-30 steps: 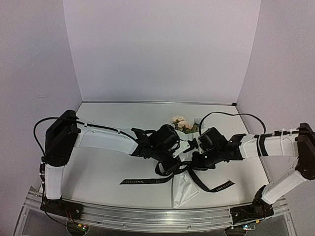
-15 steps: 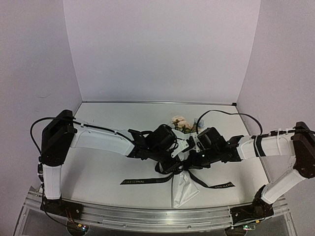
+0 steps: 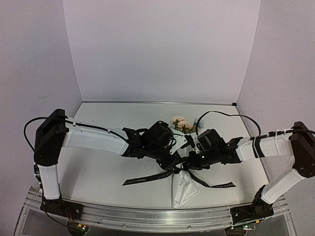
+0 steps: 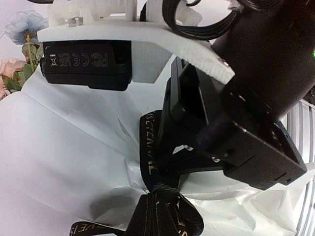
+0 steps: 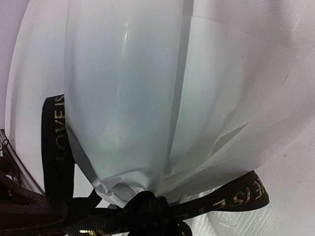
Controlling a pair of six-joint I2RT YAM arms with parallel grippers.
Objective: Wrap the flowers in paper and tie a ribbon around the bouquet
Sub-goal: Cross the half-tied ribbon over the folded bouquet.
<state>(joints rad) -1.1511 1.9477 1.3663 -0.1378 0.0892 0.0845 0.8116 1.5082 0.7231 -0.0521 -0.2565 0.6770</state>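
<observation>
Ribbon (image 3: 147, 178) sits knotted round the bouquet (image 3: 184, 189) — left gripper (image 3: 173, 160) and right gripper (image 3: 189, 161) both pinched shut there; the next pull must cinch it without tearing the paper (image 5: 123, 98)

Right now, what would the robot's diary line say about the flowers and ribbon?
stage: tying | ribbon: knotted round paper cone | flowers: wrapped | left gripper: shut at knot | right gripper: shut at knot

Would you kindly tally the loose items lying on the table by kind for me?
white paper: 1
black ribbon: 1
flower bunch: 1
Total: 3
</observation>
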